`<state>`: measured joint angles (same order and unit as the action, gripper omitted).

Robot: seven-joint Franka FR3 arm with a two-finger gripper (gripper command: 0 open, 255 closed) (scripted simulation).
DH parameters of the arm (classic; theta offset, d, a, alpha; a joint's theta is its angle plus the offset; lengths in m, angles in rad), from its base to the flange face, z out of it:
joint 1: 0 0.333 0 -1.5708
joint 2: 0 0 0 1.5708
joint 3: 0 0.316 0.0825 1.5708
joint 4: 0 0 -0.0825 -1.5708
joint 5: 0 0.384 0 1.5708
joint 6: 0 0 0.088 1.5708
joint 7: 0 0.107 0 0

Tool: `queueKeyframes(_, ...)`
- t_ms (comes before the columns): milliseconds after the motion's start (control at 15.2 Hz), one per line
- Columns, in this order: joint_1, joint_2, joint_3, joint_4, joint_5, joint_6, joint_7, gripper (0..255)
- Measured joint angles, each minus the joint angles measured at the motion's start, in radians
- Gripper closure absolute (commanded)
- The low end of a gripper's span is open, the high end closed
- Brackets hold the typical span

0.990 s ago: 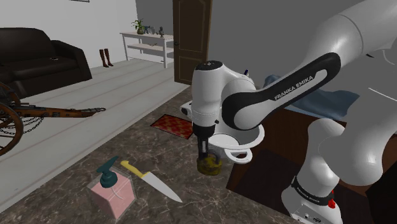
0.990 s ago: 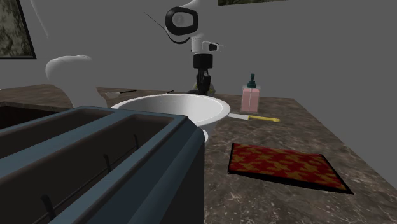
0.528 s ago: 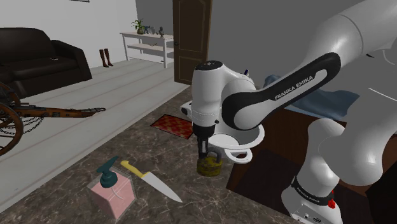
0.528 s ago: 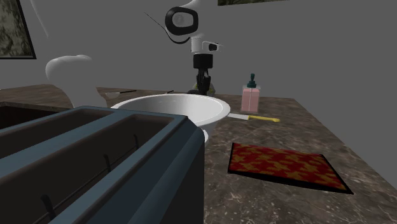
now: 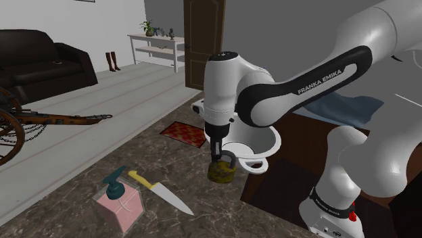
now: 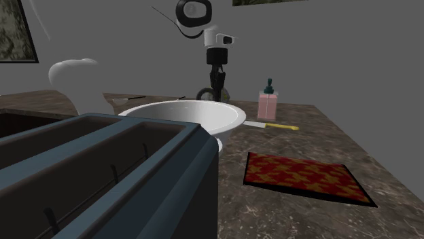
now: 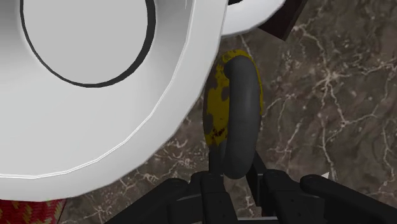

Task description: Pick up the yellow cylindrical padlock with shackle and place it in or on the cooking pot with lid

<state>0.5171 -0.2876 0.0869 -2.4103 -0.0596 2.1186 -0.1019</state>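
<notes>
The padlock (image 5: 221, 171) is a worn yellow cylinder with a dark shackle (image 7: 243, 108). It hangs just above the marble counter (image 5: 169, 223), beside the white cooking pot (image 5: 260, 143). My black gripper (image 5: 218, 155) points straight down and is shut on the shackle. The wrist view has the yellow body (image 7: 217, 102) hanging past the gripper (image 7: 232, 175), close to the pot's rim (image 7: 184, 95). In the second exterior view the gripper (image 6: 215, 81) hangs behind the pot (image 6: 197, 115), with the padlock (image 6: 204, 94) under it.
A pink soap dispenser (image 5: 120, 201) with a teal pump and a yellow-handled knife (image 5: 159, 191) lie toward the shoulder view's left. A red patterned mat (image 5: 184, 132) lies farther back. A dark toaster (image 6: 109, 176) stands in the second exterior view's foreground.
The fingers closed on the shackle, then the arm rose. The padlock has come up a little off the counter.
</notes>
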Motion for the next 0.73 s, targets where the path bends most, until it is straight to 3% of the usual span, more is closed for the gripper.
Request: queueKeyframes(726, 0.001, -0.054, -0.004, 0.104, 0.008, -0.157, -0.016, 255)
